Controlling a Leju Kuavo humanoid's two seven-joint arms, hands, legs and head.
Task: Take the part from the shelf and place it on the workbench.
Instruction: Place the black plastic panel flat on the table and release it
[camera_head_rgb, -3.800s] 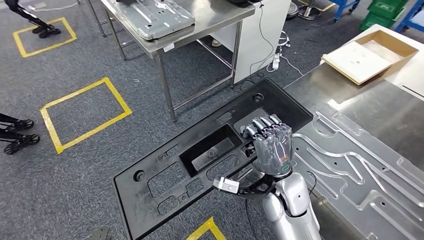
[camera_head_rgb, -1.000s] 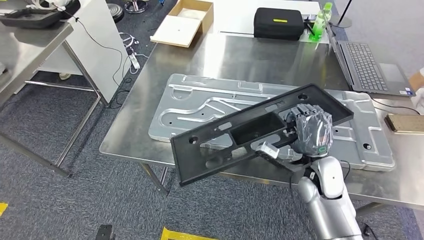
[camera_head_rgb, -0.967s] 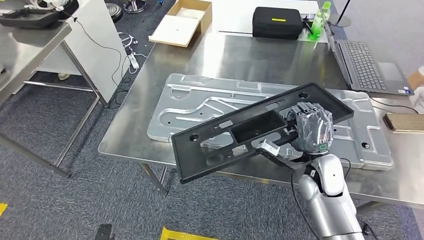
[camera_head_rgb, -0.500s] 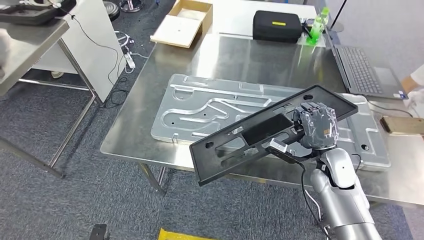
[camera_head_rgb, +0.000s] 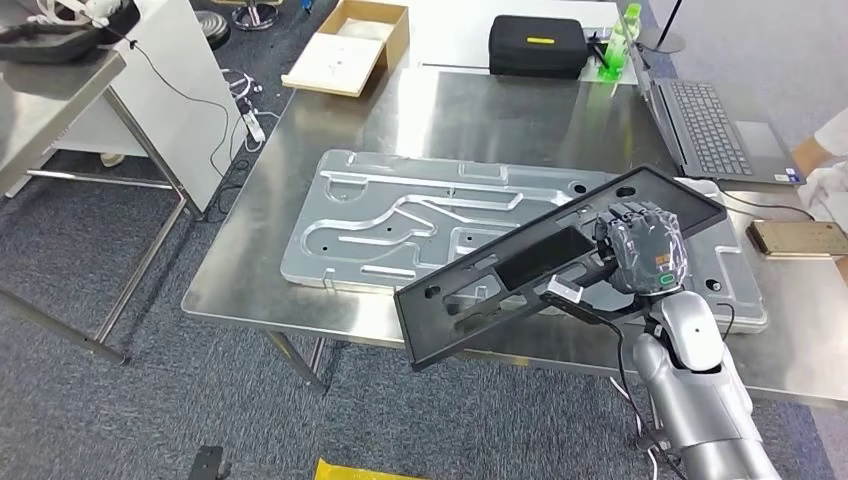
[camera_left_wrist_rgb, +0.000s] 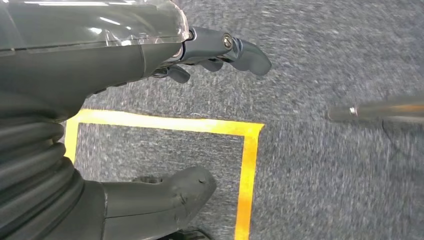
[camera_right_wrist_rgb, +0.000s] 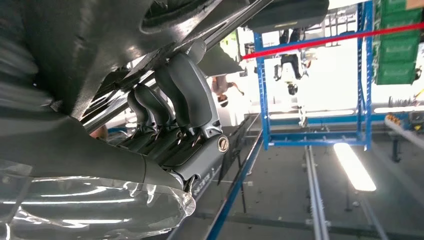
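Note:
My right hand grips a long flat black plastic part with several cut-outs. It holds the part tilted above the near edge of the steel workbench, its left end hanging out past the table over the floor. In the right wrist view the fingers curl up against the dark underside of the part. My left hand hangs over grey carpet, fingers apart from the thumb, holding nothing.
A large silver metal plate lies flat on the workbench under the part. At the far edge are a black case, a green bottle and a laptop. A phone and a person's hand are at right. Another steel table stands left.
The camera has swung from the floor and shelf table to the workbench. In the last second the right hand carried the black part further right over the silver plate.

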